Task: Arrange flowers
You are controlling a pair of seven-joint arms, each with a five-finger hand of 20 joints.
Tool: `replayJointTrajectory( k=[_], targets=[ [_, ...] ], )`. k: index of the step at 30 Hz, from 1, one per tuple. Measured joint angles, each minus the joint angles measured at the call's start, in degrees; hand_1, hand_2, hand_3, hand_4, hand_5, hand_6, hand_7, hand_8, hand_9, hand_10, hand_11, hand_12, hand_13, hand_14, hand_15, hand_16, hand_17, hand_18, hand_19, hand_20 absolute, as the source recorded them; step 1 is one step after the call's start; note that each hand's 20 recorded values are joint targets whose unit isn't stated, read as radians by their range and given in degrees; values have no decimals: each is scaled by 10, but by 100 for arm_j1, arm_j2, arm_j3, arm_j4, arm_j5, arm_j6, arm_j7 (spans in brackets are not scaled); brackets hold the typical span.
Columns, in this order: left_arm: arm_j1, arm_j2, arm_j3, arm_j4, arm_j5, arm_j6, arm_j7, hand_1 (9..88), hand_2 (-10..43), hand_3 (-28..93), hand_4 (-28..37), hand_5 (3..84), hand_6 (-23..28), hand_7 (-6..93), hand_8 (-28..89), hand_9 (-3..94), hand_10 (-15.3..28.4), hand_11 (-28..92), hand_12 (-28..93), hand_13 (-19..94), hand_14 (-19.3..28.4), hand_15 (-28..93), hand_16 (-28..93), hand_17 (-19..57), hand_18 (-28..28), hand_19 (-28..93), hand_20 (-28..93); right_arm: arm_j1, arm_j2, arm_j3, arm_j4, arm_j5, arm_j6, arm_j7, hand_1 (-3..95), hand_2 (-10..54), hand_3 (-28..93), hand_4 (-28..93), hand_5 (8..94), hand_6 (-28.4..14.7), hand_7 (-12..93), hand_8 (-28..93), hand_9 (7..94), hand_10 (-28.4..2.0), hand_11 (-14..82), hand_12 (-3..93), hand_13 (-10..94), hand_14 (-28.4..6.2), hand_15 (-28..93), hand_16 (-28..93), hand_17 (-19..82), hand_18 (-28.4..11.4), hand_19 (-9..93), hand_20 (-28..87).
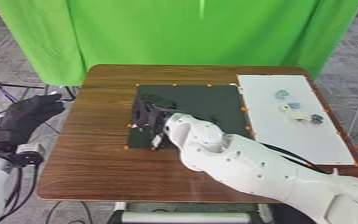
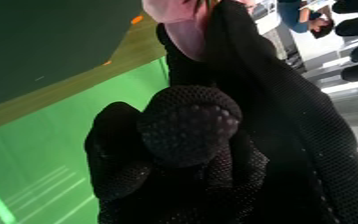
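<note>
So the robot's right hand (image 1: 149, 112), in black fabric, has its fingers (image 2: 190, 127) curled, with a translucent pink petalled flower (image 2: 187, 32) pinched near the fingertips. Its white jointed arm (image 1: 238, 161) slants in from the surface's near right corner, setting the hand over the left half of the dark rectangular mat (image 1: 224, 102). The flower sits at that hand's near edge. Beyond the left edge of the brown wooden table (image 1: 95, 170), the left hand (image 1: 20, 120) hangs open, fingers extended. Small pale and bluish ornaments (image 1: 295, 114) lie on the white rectangular board (image 1: 309, 145).
</note>
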Motion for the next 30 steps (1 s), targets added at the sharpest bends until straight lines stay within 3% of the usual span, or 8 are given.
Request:
replayJointTrajectory(
  k=[30],
  targets=[
    [-13, -18, 43, -13, 24, -69, -51, 264, -45, 617, -172, 464, 48, 128, -52, 449, 138, 221, 156, 342, 184, 198, 51, 21, 153, 98, 182, -121, -114, 42, 262, -269, -127, -22, 643, -95, 554, -148, 731, 17, 269, 88, 782, -110, 33, 358, 918, -8, 514, 354, 646, -86, 932, 401]
  ],
)
